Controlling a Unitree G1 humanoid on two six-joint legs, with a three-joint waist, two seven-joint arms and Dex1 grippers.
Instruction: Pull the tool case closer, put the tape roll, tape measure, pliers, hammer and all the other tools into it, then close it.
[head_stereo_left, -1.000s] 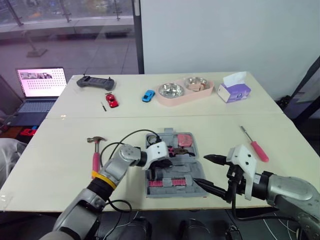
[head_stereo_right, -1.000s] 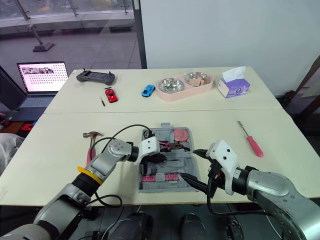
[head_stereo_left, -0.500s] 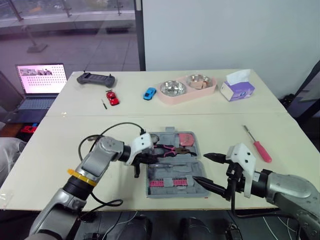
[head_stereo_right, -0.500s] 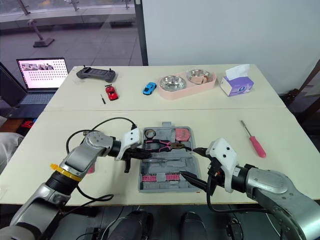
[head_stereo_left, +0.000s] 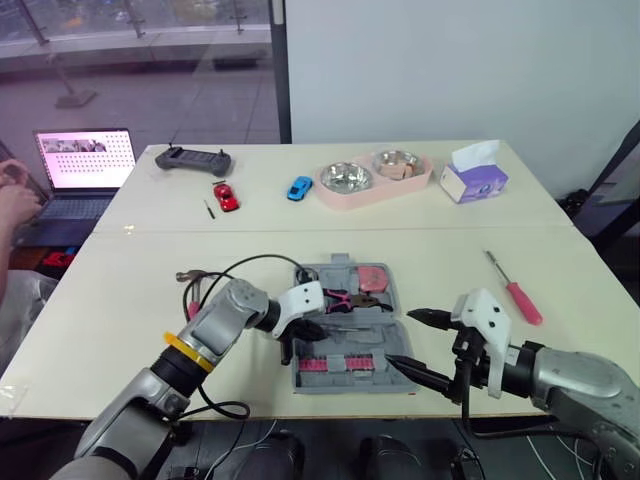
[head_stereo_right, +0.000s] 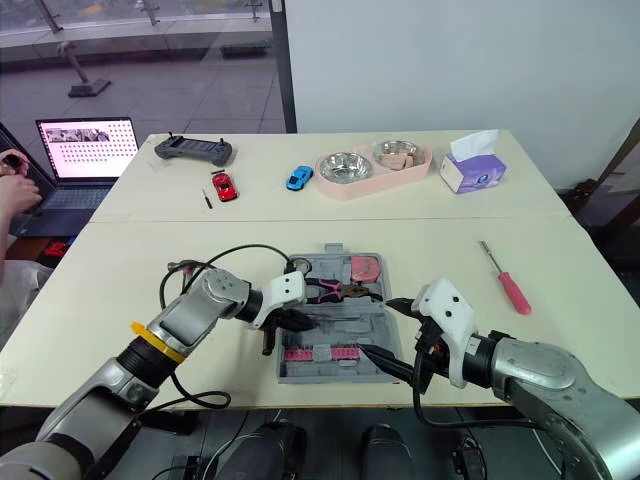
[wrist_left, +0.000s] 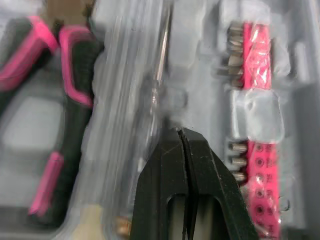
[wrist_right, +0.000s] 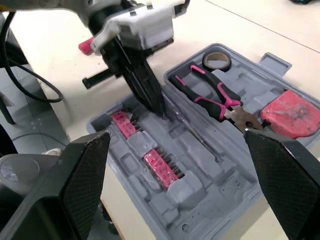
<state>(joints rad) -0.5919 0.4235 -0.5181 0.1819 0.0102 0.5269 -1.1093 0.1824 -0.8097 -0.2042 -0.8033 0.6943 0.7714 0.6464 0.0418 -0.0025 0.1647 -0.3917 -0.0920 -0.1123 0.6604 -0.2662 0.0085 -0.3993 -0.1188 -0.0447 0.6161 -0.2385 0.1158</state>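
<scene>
Pointing into the tool case (head_stereo_left: 350, 340) — left fingers (wrist_left: 160, 187) pressed together.

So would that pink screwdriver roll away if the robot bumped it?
Probably a little: the screwdriver has a round-looking handle and lies loose on the flat table, so a sideways bump could roll it. It looks stiff, a thin metal shaft and solid handle, so it shouldn't bend. Being slim, it's likely light.

We are in what looks like an office or test lab: two plain tables (head_stereo_left: 450, 255) pushed together beside a white wall (head_stereo_left: 450, 70) and tall glass panes (head_stereo_left: 150, 80), an open laptop (head_stereo_left: 85, 165) with a person's hand (head_stereo_left: 14, 198) at it, a tissue box (head_stereo_left: 474, 178), and a controller (head_stereo_left: 192, 160) and toy cars (head_stereo_left: 224, 198) laid out
</scene>
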